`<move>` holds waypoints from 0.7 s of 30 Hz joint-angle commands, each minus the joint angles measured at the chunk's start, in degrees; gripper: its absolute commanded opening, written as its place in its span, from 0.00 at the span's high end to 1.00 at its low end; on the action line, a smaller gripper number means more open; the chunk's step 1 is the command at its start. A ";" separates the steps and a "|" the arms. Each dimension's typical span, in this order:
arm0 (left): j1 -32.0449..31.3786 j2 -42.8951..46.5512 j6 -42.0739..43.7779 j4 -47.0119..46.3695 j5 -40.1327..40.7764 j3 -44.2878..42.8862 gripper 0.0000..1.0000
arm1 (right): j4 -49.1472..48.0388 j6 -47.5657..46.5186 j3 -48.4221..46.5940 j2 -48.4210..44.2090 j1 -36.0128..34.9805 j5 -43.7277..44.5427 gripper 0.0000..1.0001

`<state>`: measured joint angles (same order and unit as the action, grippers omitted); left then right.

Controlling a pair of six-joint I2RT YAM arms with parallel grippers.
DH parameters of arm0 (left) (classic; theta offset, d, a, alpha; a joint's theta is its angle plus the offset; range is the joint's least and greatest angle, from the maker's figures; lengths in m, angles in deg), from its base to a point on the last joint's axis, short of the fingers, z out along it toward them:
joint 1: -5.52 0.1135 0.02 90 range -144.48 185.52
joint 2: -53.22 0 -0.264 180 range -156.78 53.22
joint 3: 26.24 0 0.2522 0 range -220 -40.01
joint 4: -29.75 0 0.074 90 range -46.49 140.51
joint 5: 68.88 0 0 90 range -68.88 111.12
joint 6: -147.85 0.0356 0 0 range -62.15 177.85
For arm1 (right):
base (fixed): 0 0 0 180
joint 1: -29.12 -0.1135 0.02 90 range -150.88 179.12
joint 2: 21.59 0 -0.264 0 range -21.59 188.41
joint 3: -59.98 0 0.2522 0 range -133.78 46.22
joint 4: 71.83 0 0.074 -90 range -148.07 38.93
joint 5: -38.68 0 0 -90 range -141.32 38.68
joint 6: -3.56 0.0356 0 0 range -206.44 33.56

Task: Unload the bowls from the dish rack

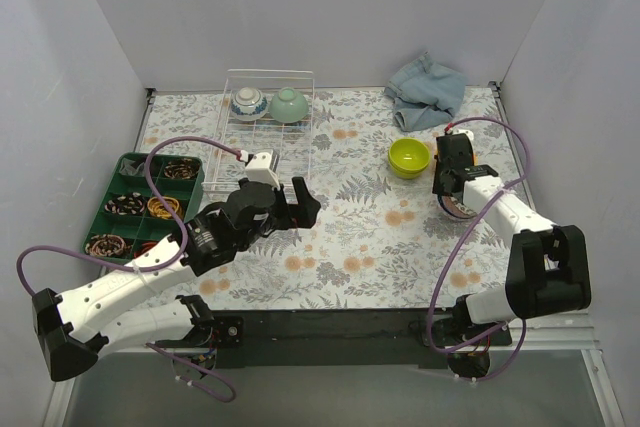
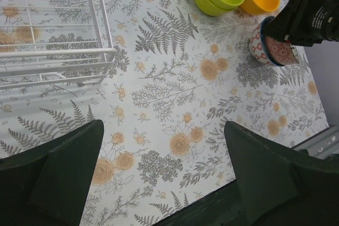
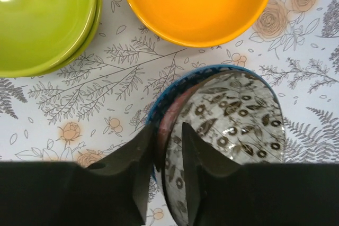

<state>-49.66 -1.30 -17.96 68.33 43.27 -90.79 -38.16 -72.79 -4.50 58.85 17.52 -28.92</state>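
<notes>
Bowls: two left in the dish rack (image 1: 272,150)

Five of the seven bowls look to be out, so the job seems well past halfway. Two lime green bowls (image 3: 42,19) sit stacked, mouths up, ahead and to the left of the right gripper (image 3: 168,130). The orange bowl (image 3: 196,3) stands mouth up straight ahead of its fingertips.

The right gripper's fingers (image 3: 135,173) are nearly closed but opening around the rim of the whitish patterned bowl (image 3: 233,120), one finger outside the wall and one inside. A pinkish, blue-edged rim (image 3: 159,110) hugs the bowl on the side of the outer finger, so a second bowl seems nested under it. This bowl is tilted, its mouth facing up and off to one side. Whether it already rests on the table I cannot tell.

Still to unload are the blue-and-white bowl (image 1: 248,102) and the pale green bowl (image 1: 288,105). They sit side by side at the rack's far end, well beyond the left gripper (image 2: 163,128). Both seem tipped or overturned, though I cannot be sure.

The rack's long axis runs straight away from the left gripper, its near end just ahead and to the left of the fingertips. The left fingers are spread wide and hold nothing.
</notes>
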 commanded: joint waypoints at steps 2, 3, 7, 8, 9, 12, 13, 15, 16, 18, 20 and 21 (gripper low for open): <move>0.33 2.05 -2.50 3.04 1.58 -0.90 0.02 | -5.22 1.91 0.01 -0.37 0.26 1.43 0.55; 0.25 2.31 -2.59 3.22 1.49 -0.81 0.02 | -5.05 1.99 0.09 -0.81 0.17 1.08 0.52; 0.33 3.63 -3.46 3.39 1.49 -0.19 0.02 | -4.35 2.70 1.06 -3.18 0.26 -2.25 0.44; 0.33 3.89 -3.55 3.48 1.66 -0.10 0.02 | -4.08 2.78 1.32 -4.23 0.26 -2.96 0.44; 0.33 4.07 -3.82 3.74 1.67 0.07 0.02 | -3.82 2.96 1.93 -4.77 0.26 -3.66 0.44; 0.33 4.25 -4.25 4.18 1.75 0.07 0.02 | -3.73 3.31 3.69 -7.40 0.17 -6.83 0.44; 0.33 4.42 -4.26 4.27 1.75 -0.02 0.02 | -3.64 3.31 3.96 -8.10 0.26 -8.40 0.44; 0.33 4.34 -4.52 4.62 1.67 -0.28 0.02 | -3.73 3.23 4.66 -10.04 0.17 -9.38 0.44; 0.25 4.16 -4.70 4.71 1.58 -0.45 0.02 | -3.73 3.31 4.84 -10.65 0.17 -10.69 0.44; 0.33 3.73 -5.22 5.32 1.75 -0.81 0.02 | -3.38 3.40 4.93 -13.02 0.17 -12.19 0.44; 0.33 3.20 -5.75 5.50 1.67 -1.77 0.02 | -3.47 3.58 5.02 -16.09 0.17 -15.17 0.43; 0.42 2.32 -5.93 5.50 1.58 -2.03 0.02 | -3.47 3.40 5.02 -17.07 0.26 -16.40 0.43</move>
<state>-49.66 1.97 -22.51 72.55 43.64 -90.79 -40.15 -70.03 0.42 47.12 17.52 -39.46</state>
